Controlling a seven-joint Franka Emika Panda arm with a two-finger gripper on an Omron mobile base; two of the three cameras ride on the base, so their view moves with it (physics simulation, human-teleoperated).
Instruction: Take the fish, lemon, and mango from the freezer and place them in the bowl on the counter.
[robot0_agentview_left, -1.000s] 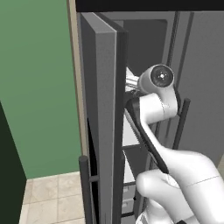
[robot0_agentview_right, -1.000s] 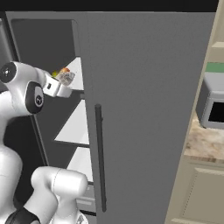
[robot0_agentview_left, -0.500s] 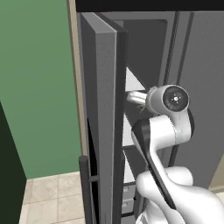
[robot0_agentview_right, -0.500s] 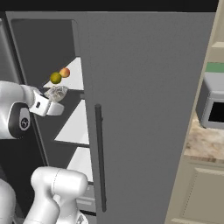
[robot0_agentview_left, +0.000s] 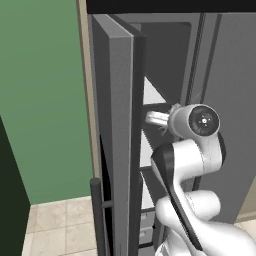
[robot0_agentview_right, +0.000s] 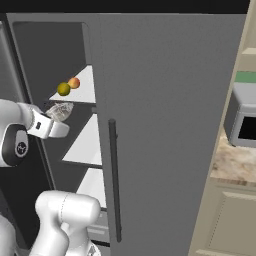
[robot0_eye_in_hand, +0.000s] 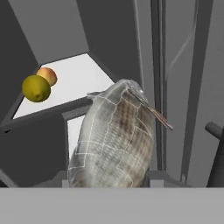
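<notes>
Hand view has the fish (robot0_eye_in_hand: 114, 140) right in front of me, scaled grey body rising from between my fingertips, so my claw (robot0_agentview_right: 59, 112) is pinching the fish, with the tail end pointing away toward the freezer's (robot0_agentview_right: 50, 55) inner wall. Behind it, on the upper white shelf (robot0_agentview_right: 85, 85), the lemon (robot0_eye_in_hand: 36, 88) and the mango (robot0_eye_in_hand: 47, 75) sit touching each other, the lemon nearer to me.

In the right base view my claw hangs just below and in front of that shelf's front edge, at the mouth of the compartment. As I judge it, the step in hand is carrying the fish out of the freezer and over to the bowl. Doing it well means keeping the pinch firm, since the body looks smooth and tapered and could slide out tail-first, and pulling straight back before swinging sideways.

Room is tight. The open freezer door (robot0_agentview_left: 117, 125) stands close on my left in the left base view, and the wider shut door (robot0_agentview_right: 165, 125) with its dark bar handle (robot0_agentview_right: 114, 180) flanks my right. The bench (robot0_agentview_right: 235, 162) lies well off to the right beneath the microwave (robot0_agentview_right: 243, 122), so I think the wide door's edge must be cleared first.
</notes>
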